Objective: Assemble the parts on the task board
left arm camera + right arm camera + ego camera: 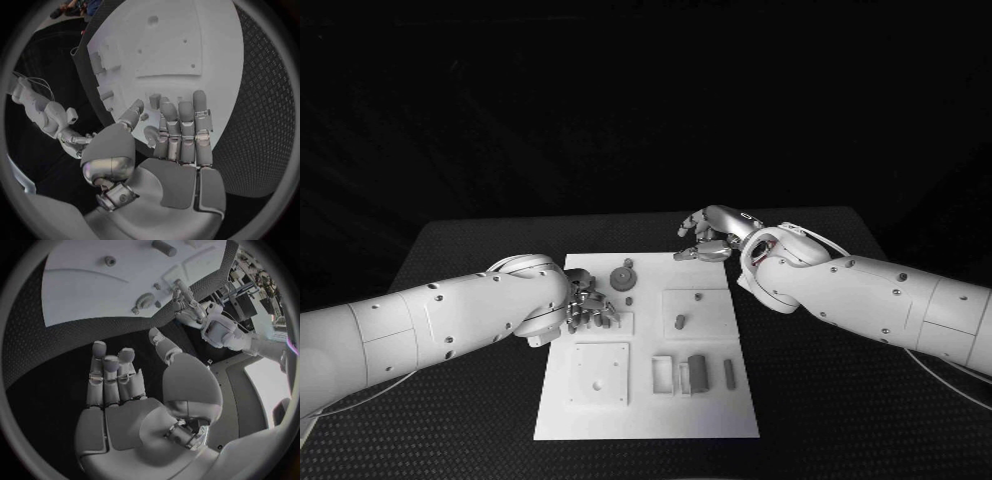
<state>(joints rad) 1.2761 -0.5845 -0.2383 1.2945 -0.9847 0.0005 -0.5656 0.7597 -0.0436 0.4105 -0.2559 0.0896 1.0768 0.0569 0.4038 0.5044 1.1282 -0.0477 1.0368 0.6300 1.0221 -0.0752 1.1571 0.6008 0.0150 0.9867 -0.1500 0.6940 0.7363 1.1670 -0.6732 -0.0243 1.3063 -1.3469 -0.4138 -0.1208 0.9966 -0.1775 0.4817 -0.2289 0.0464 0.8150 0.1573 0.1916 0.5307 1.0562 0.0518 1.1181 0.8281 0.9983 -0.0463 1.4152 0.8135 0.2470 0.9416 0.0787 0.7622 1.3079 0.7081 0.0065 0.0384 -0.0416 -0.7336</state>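
The white task board (646,420) lies lengthwise in the middle of the table. On it are a round gear-like part (623,275) at the far end, a short peg (681,321) standing in a square recess, and several small blocks (692,375) toward the near end. My left hand (589,305) hovers over the board's left side with its fingers (181,125) stretched out and the thumb apart, holding nothing. A small part (154,98) stands just past the fingertips. My right hand (711,238) hangs over the board's far right corner, fingers (109,375) spread and empty.
A square plate with a small hole (600,373) occupies the board's near left. Black matting (834,400) surrounds the board on all sides. In the right wrist view the board's edge (75,295) runs ahead of the palm, with the peg (110,260) and gear-like part (145,300) on it.
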